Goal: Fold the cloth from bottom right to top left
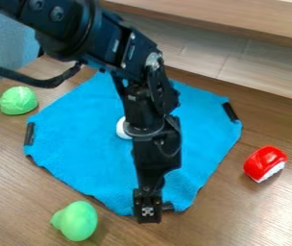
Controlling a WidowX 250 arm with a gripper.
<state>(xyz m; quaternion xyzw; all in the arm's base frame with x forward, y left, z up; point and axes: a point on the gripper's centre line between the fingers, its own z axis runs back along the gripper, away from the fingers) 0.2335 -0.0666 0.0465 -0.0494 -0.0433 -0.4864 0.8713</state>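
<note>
Presently, gripper (147, 211) at six-o'clock corner of cloth (84, 139) (open or gripping, cannot tell); secure edge first, then draw low toward eleven o'clock.

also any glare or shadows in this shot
camera view: pale glare on the wooden table toward the lower right corner, soft shadows close around the red and white toy and the green pear-shaped toy, no shiny glare on the blue cloth

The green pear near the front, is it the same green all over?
Yes, the pear looks light green all over in the camera view.
</note>
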